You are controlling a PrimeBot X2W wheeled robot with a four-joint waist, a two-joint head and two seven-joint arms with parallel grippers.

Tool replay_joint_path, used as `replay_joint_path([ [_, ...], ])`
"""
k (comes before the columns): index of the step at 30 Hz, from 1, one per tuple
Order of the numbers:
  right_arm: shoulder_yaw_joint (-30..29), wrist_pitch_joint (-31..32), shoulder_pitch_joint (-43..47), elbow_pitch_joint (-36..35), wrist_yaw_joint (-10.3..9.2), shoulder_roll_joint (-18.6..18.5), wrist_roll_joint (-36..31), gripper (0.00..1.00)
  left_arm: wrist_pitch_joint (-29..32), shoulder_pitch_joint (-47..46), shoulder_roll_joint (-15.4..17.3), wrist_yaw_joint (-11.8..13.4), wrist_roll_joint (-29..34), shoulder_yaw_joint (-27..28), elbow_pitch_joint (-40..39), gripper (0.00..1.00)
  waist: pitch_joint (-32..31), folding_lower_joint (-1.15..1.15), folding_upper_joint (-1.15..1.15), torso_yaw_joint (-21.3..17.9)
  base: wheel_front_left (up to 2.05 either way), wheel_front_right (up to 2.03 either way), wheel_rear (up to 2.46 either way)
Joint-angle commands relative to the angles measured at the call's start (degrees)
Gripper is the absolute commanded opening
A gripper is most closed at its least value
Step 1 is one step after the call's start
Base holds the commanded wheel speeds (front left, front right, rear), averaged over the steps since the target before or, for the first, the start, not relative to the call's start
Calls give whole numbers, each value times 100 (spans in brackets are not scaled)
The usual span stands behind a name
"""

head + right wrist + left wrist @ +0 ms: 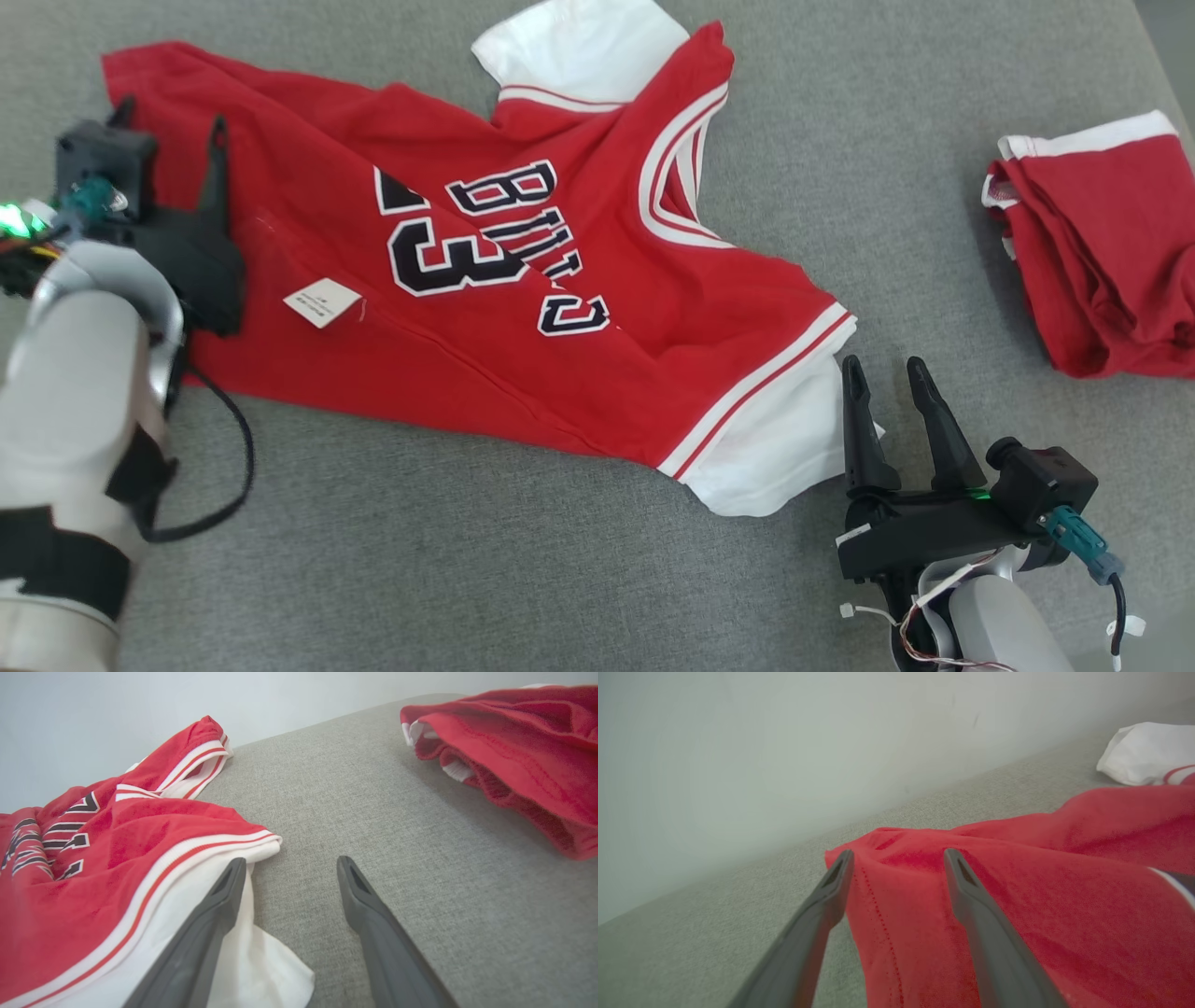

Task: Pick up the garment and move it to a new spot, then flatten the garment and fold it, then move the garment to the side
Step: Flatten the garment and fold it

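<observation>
left pincer [899, 855] spread over jersey [523, 355] | right pincer [290, 861] spread beside sleeve [775, 457] | both empty

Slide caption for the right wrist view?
Right gripper, open, beside the white sleeve of the crumpled red jersey; a second red garment lies apart on the grey surface.

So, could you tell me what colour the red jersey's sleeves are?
White sleeves, best in head view.
</observation>
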Motion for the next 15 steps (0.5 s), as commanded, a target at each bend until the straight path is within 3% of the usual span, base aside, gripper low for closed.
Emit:
replay_joint_path([
  [1,-19,1,17,18,-14,17,-50,100,-89,167,-84,11,-142,65,30,100,-273,0,-1,172,0,0,0],
  [15,-85,1,465,165,-15,14,-264,100,-284,1648,-796,-98,-617,217,-298,100,-1203,0,-1,388,0,0,0],
])
